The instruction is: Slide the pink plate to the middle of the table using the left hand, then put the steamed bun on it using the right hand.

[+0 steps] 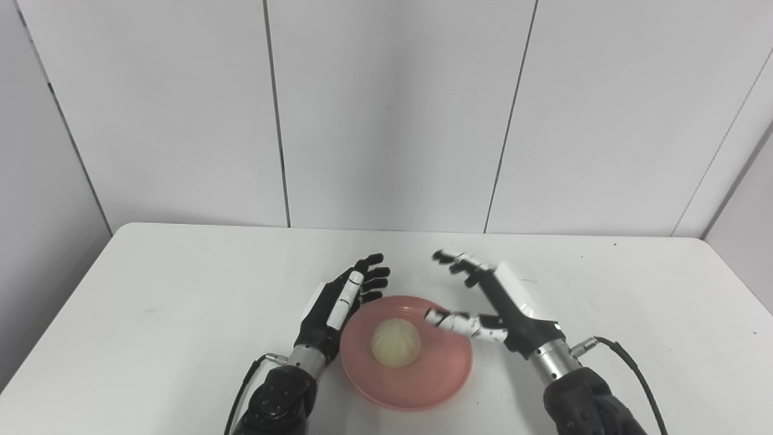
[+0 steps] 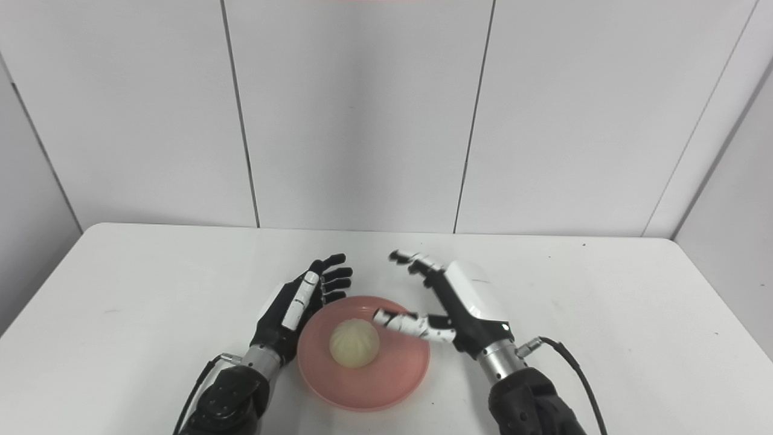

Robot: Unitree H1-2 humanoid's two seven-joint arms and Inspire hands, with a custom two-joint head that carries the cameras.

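One round, pleated steamed bun (image 1: 395, 342) sits on glossy pink plate (image 1: 423, 383)

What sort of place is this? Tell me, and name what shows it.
Probably a robot test room or lab, not a kitchen: a plain white table set against bare white wall panels, holding only a pink plate with a steamed bun on it.
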